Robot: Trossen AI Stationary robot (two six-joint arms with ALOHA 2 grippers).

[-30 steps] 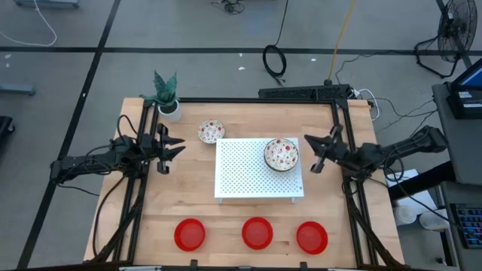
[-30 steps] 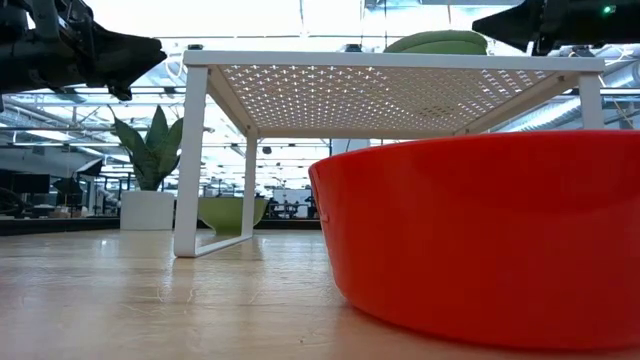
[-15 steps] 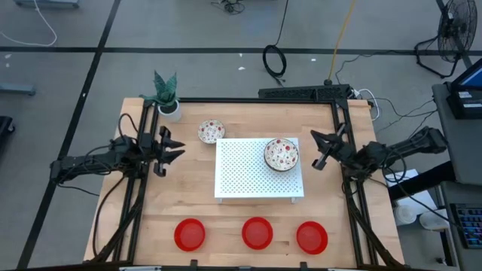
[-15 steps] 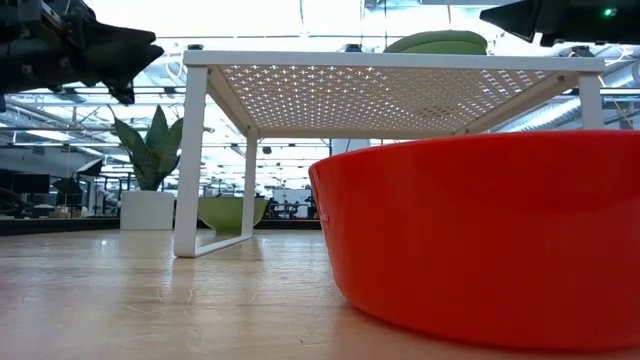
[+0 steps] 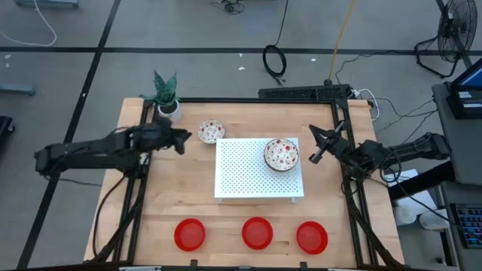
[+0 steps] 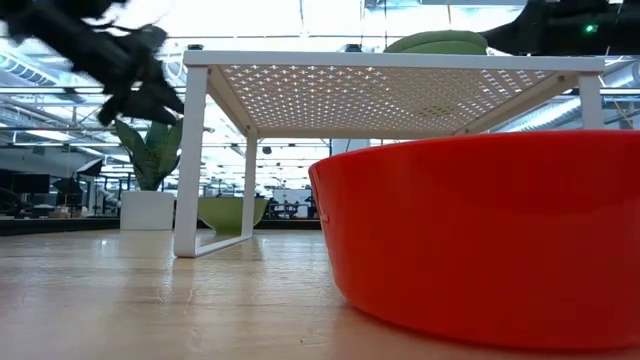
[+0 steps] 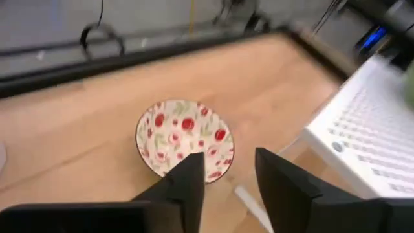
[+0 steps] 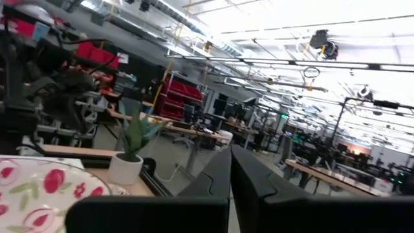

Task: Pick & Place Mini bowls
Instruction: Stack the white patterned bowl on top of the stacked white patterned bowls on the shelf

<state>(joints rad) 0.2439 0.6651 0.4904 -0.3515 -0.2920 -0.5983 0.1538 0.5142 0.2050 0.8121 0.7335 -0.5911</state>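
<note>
Taking the white perforated board (image 5: 259, 168) at the middle of the worktop (image 5: 188, 196) as the landmark: along the worktop's near edge, in front of the board, three plain red mini bowls stand in a row, well apart, a left one (image 5: 190, 234), a middle one (image 5: 257, 232) and a right one (image 5: 312, 236). On the board itself, toward its far right corner, sits a speckled mini bowl (image 5: 281, 154). Just off the board's far left corner a smaller speckled bowl (image 5: 212, 132) rests on the wood. The left end effector (image 5: 179, 139) hovers just left of that bowl, its fingers (image 7: 191, 178) parted and empty. The right end effector (image 5: 316, 145) hangs beyond the board's right edge, clenched on nothing. A potted plant (image 5: 166, 95) stands at the far left corner, behind the board.
</note>
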